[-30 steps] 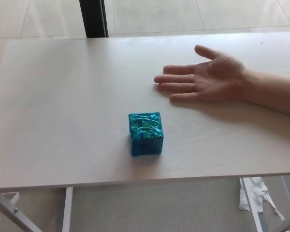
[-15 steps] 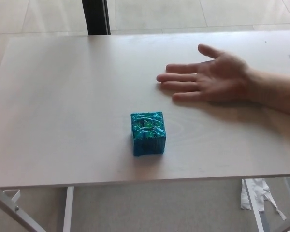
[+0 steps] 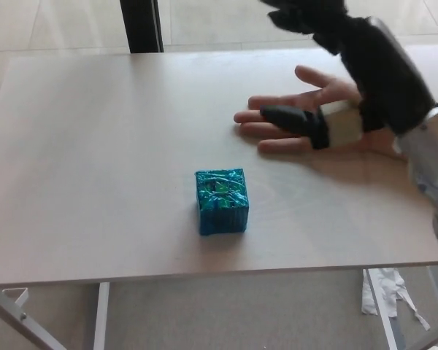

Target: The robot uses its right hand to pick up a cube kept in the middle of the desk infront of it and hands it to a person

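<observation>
Right robot hand empty, fingers spread, over person's hand; risks bumping it reaching cube near bench front edge.

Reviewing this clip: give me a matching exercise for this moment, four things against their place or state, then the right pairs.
Things:
1. cube
2. right robot hand
3. person's hand
4. desk

Places or states:
A. palm up, resting on the desk
B. pale wood, bearing the cube
C. above the open palm, holding nothing
D. untouched, near the desk's front edge

Pairs: 1-D, 2-C, 3-A, 4-B
</observation>
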### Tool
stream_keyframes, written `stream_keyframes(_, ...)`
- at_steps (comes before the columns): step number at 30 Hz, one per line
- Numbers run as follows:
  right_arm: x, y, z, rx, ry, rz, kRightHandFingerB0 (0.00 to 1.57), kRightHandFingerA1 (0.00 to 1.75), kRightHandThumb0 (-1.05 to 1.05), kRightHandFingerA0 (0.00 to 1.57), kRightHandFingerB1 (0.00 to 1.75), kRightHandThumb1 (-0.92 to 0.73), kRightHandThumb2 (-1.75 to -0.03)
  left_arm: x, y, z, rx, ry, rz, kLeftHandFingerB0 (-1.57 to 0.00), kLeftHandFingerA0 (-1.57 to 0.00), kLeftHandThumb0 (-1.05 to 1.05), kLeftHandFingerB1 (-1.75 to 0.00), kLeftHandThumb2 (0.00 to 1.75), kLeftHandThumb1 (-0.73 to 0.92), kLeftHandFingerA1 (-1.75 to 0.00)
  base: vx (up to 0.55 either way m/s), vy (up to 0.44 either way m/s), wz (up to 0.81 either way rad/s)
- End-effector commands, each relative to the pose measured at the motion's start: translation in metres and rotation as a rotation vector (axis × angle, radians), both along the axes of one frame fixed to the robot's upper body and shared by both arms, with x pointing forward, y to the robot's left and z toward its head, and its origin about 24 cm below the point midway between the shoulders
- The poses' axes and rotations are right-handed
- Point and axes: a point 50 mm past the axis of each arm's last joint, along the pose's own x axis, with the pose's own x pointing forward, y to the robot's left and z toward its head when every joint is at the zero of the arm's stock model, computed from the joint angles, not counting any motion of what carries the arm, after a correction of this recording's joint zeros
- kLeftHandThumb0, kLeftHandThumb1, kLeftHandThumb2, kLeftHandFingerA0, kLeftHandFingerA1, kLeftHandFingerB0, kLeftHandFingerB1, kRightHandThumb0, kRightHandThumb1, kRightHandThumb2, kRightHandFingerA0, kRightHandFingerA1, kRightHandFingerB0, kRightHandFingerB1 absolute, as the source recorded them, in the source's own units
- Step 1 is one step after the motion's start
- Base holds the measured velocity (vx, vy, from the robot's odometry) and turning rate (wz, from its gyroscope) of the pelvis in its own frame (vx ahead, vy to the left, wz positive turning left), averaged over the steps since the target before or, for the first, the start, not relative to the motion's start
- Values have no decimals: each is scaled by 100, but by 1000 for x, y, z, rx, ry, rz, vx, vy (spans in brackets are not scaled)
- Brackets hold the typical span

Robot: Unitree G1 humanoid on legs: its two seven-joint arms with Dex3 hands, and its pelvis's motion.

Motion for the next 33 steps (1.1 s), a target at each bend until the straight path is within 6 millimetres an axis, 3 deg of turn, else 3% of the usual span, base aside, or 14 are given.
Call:
stream_keyframes(1,19,19,-35,-442,90,-73,22,57,-82,19,39,-59,-59,7,1,4,41,-34,-28,-64,-61,-65,-43,57,54,-58,0,0,0)
stream_keyframes(10,20,23,-60,-552,108,-86,22,59,-81,19,41,-60,-59,9,1,4,52,-11,-58,-59,-60,-63,-42,57,55,-57,0,0,0)
stream_keyframes(11,20,24,-63,-562,108,-84,21,60,-84,20,46,-46,-76,9,1,4,49,-10,-51,-60,-61,-62,-43,57,55,-59,0,0,0)
stream_keyframes(12,20,25,-67,-573,113,-84,25,58,-82,19,40,-60,-60,9,0,4,42,-17,-57,-59,-60,-64,-43,57,55,-60,0,0,0)
stream_keyframes(18,17,31,-82,-618,145,-76,25,54,-82,18,38,-61,-60,7,1,4,47,6,-64,-60,-60,-67,-43,57,54,-58,0,0,0)
stream_keyframes(19,17,33,-85,-638,156,-74,17,57,-86,17,44,-49,-80,7,0,3,47,5,-58,-63,-61,-66,-44,57,54,-59,0,0,0)
stream_keyframes(20,16,34,-88,-647,167,-65,20,55,-81,15,38,-63,-60,9,0,4,42,-3,-59,-62,-61,-67,-44,57,53,-60,0,0,0)
stream_keyframes(22,14,37,-91,-659,178,-56,18,54,-82,13,38,-63,-60,10,0,4,40,-4,-63,-63,-61,-67,-44,57,54,-62,0,0,0)
stream_keyframes(23,11,42,-94,-667,199,-49,17,52,-83,13,37,-64,-60,10,-1,3,41,4,-68,-55,-59,-68,-56,85,42,-69,0,0,0)
stream_keyframes(24,9,45,-96,-665,211,-45,16,55,-84,14,38,-64,-59,10,-1,2,41,9,-71,-61,-60,-66,-43,57,55,-59,0,0,0)
stream_keyframes(28,3,52,-104,-676,243,-35,12,54,-86,11,38,-66,-61,9,-1,2,44,39,-79,-60,-60,-68,-42,57,55,-58,0,0,0)
stream_keyframes(29,2,53,-107,-680,247,-33,0,55,-41,4,51,-26,-94,9,-1,2,47,38,-86,-62,-60,-70,-43,58,55,-59,0,0,0)
stream_keyframes(33,0,53,-112,-697,275,-38,0,55,-42,4,52,-25,-93,9,-2,1,43,34,-85,-64,-62,-69,-43,57,55,-59,0,0,0)
